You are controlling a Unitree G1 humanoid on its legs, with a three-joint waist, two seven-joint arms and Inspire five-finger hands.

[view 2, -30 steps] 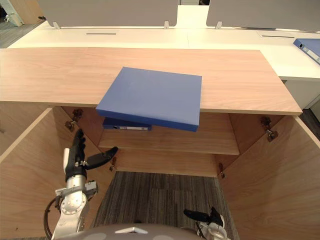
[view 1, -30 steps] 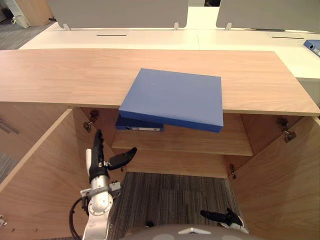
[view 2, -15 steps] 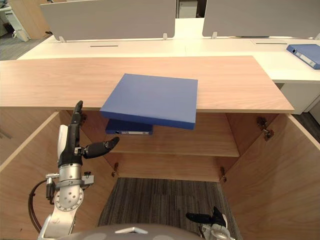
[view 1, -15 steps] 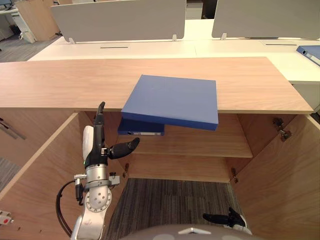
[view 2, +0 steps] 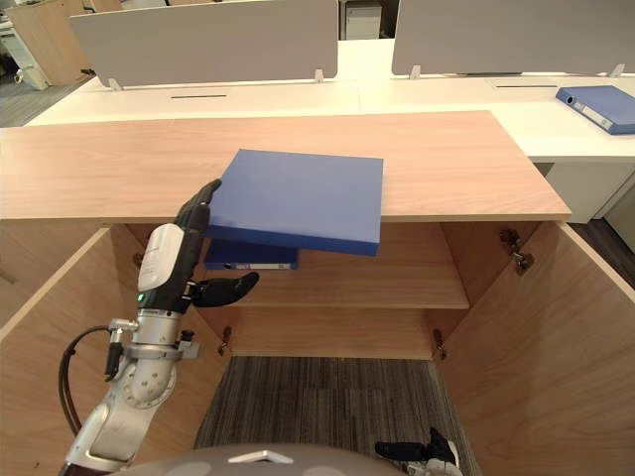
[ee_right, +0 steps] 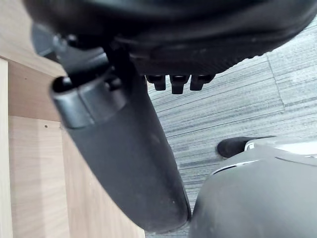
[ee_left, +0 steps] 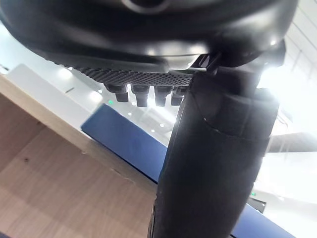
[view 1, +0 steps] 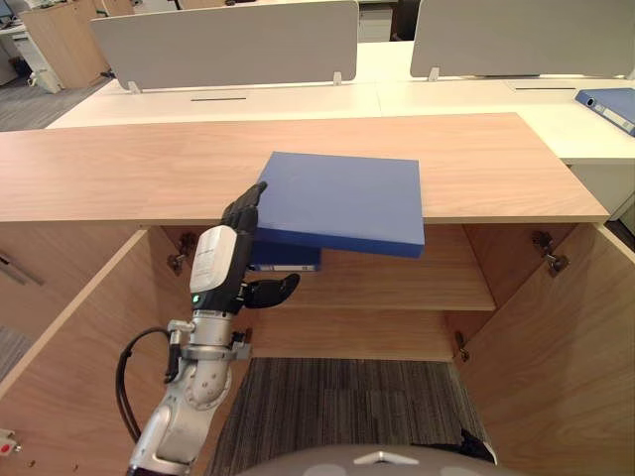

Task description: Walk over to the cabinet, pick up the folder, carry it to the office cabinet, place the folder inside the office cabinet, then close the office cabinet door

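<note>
Overhead, left hand (view 1: 220,263) fingers (view 1: 248,198) stand straight by the folder (view 1: 342,198) corner; from the wrist, its side face shows.

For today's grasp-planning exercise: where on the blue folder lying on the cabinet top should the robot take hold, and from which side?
Probably the near edge of the blue folder, approached from the front. It lies flat on the cabinet top, but that edge juts past the front lip, leaving room to pinch it from above and below. The left hand is open by its near left corner.

Blue folder (view 1: 342,198) overhanging cabinet top (view 1: 119,169).
</note>
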